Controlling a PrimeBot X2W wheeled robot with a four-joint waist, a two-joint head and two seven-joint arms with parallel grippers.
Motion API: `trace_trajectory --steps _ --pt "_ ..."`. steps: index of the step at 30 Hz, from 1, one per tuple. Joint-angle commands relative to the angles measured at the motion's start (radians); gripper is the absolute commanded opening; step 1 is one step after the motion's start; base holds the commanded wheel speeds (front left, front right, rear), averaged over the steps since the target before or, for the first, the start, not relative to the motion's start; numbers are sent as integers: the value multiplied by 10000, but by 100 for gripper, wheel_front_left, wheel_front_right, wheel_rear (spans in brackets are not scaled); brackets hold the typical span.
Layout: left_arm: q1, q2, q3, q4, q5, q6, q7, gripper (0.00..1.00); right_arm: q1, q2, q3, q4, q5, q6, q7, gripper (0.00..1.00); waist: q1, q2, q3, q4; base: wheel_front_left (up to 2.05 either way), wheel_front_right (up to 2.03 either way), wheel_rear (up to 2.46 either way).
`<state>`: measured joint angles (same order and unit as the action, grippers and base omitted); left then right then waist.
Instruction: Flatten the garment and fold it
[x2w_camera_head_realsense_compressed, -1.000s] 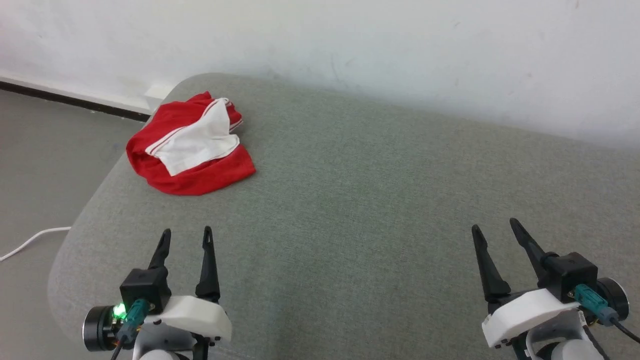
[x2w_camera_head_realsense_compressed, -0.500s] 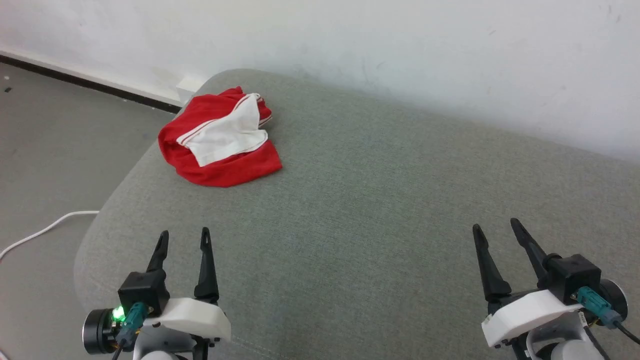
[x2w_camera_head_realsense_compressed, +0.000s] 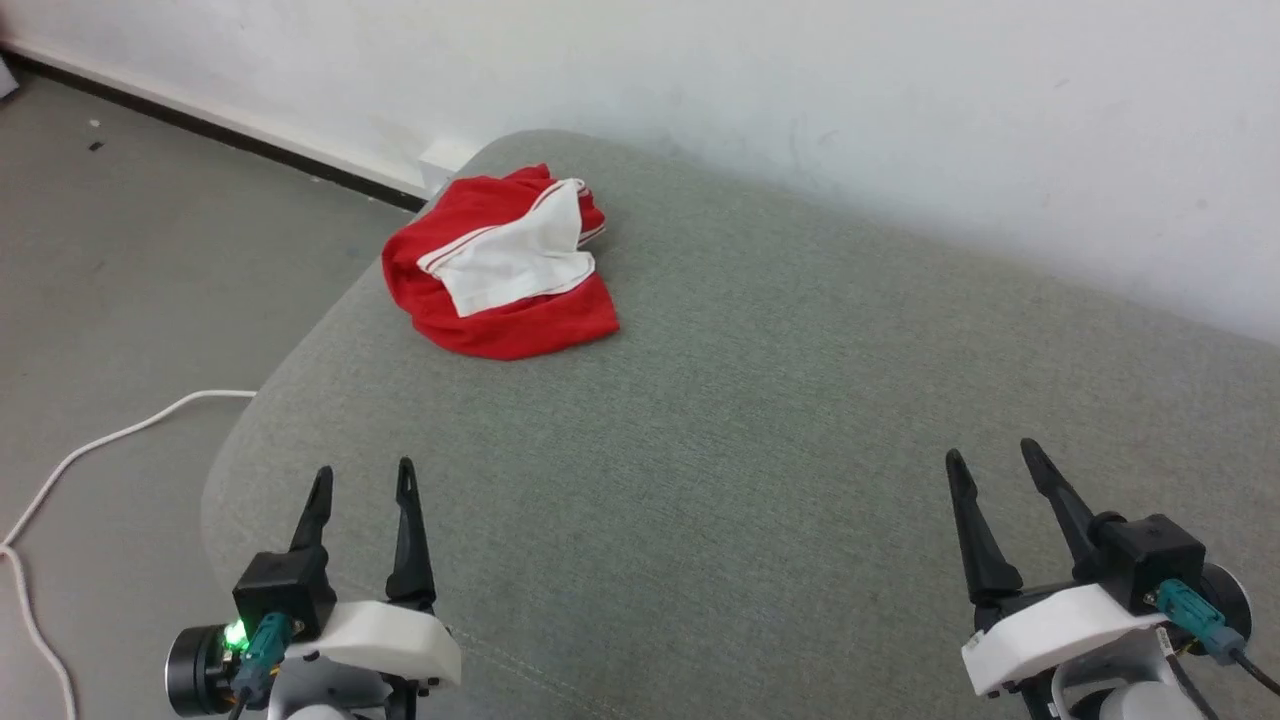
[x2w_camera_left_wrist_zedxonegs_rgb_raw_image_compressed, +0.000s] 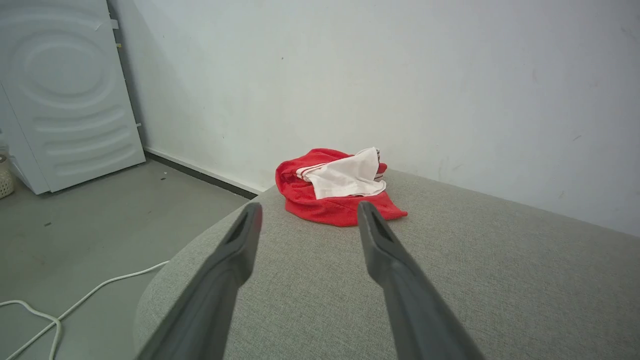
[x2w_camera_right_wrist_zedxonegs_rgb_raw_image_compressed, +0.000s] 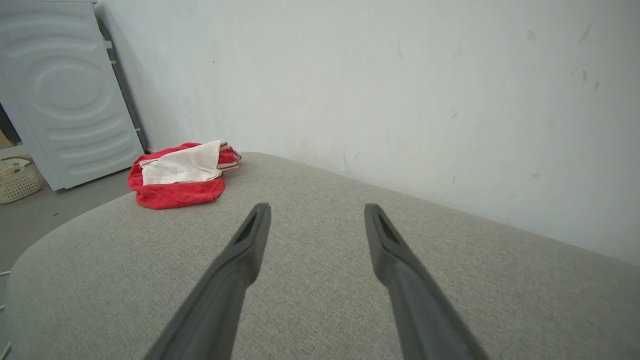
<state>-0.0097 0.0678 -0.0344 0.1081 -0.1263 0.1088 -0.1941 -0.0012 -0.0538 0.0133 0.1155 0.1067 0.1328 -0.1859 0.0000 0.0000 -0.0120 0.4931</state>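
Observation:
The garment lies crumpled in a heap at the far left corner of the grey cushioned surface, red with a white sleeve and striped trim on top. The left wrist view has the garment straight ahead beyond the fingers, and in the right wrist view the garment sits far left. My left gripper hovers open over the near left part of the surface, nothing between its fingers. Over the near right, my right gripper is open and empty too. Both are well short of the garment.
A white wall runs behind the surface. Grey floor lies to the left, with a white cable on it. A white appliance stands against the wall at left, and a pale basket sits on the floor near it.
The head camera has turned left, so the whole picture has shifted right and more floor shows. The garment lies as before, and both grippers stay open but have swung a little left too.

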Motion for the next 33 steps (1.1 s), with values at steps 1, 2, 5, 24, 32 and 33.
trace_trajectory --steps 1,2,5,24,32,33 --pt "-42 54 -22 58 -107 82 -82 100 -169 26 21 49 62 -16 -90 100 0 0 3 163 0 0 0" --pt "-50 53 -34 74 -119 87 -102 100 -167 27 18 53 71 -16 -111 100 0 0 7 230 0 0 0" --pt "-69 48 -83 132 -151 102 -165 100 -168 28 15 87 105 -17 -175 100 0 0 11 435 0 0 0" --pt "-955 65 -59 650 -851 39 -463 100 -530 34 302 82 101 -20 -349 100 0 0 785 873 0 0 0" --pt "-4309 979 372 1903 -1428 -340 692 100 -1602 36 924 -397 -339 -21 -137 100 0 0 2923 -1087 0 0 0" --pt "-4730 1147 453 2065 -1497 -398 886 100 -1733 36 951 -439 -381 -21 -132 100 0 0 3221 -1364 0 0 0"
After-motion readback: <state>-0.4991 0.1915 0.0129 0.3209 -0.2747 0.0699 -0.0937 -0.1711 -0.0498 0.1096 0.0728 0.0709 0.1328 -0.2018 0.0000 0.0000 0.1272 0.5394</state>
